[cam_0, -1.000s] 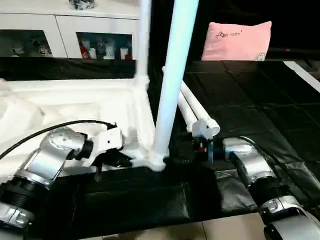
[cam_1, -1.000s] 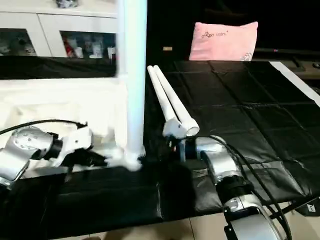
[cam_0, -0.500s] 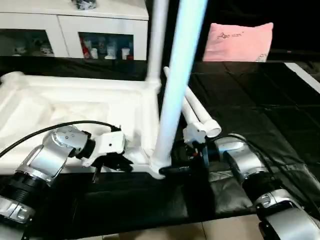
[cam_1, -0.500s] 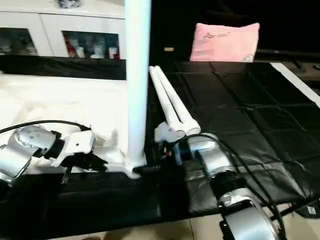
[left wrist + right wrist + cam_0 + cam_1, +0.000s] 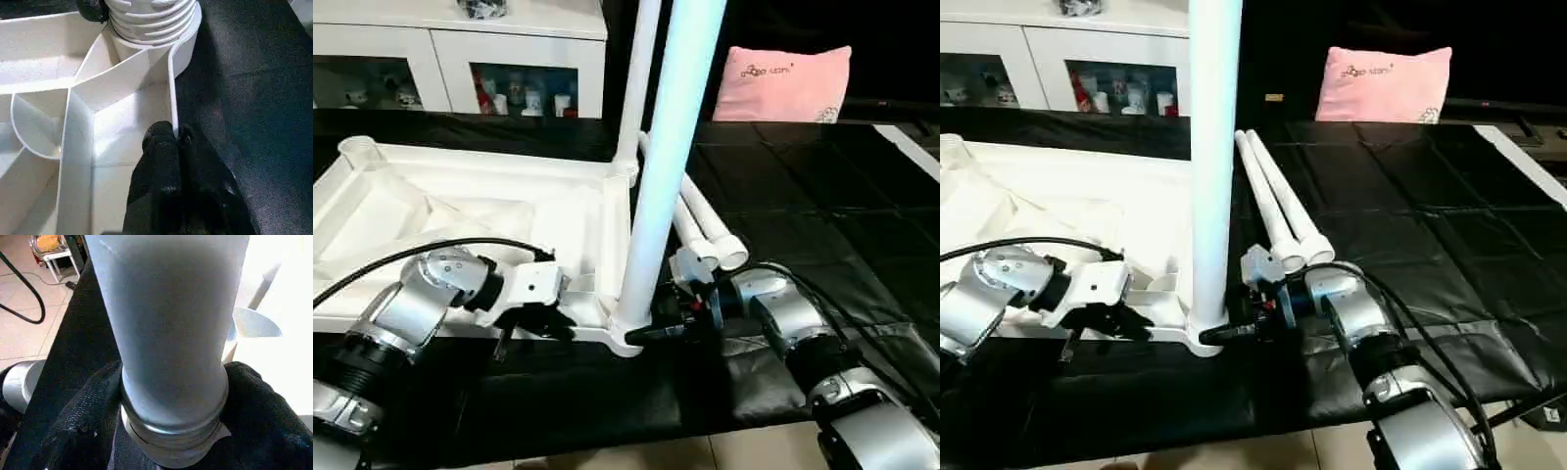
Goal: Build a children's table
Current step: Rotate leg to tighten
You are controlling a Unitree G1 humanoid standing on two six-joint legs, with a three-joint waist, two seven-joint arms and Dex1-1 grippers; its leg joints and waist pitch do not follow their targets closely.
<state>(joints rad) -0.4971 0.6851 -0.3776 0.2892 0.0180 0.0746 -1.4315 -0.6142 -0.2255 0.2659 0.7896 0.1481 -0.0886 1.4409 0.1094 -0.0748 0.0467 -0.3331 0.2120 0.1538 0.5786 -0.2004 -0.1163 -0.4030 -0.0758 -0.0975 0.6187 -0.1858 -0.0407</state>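
The white tabletop (image 5: 460, 211) lies upside down on the black mat, ribbed side up. One white leg (image 5: 671, 147) stands upright in its near right corner socket, and a second leg (image 5: 644, 69) stands in the far right corner. Two loose legs (image 5: 700, 220) lie side by side on the mat beyond my right arm. My left gripper (image 5: 172, 134) is shut on the tabletop's near rim wall, just left of that corner. My right gripper (image 5: 171, 396) is shut on the near leg's threaded foot, a black finger (image 5: 83, 421) on each side.
A pink pillow (image 5: 790, 83) sits at the back right of the mat (image 5: 803, 186). A white glass-doored cabinet (image 5: 460, 59) stands behind the tabletop. The far left corner socket (image 5: 357, 152) holds nothing. Tiled floor (image 5: 636, 455) shows past the mat's near edge.
The tabletop has shifted. My right gripper has moved left from beside the loose legs' ends to the foot of the near upright leg. The left gripper stays on the rim.
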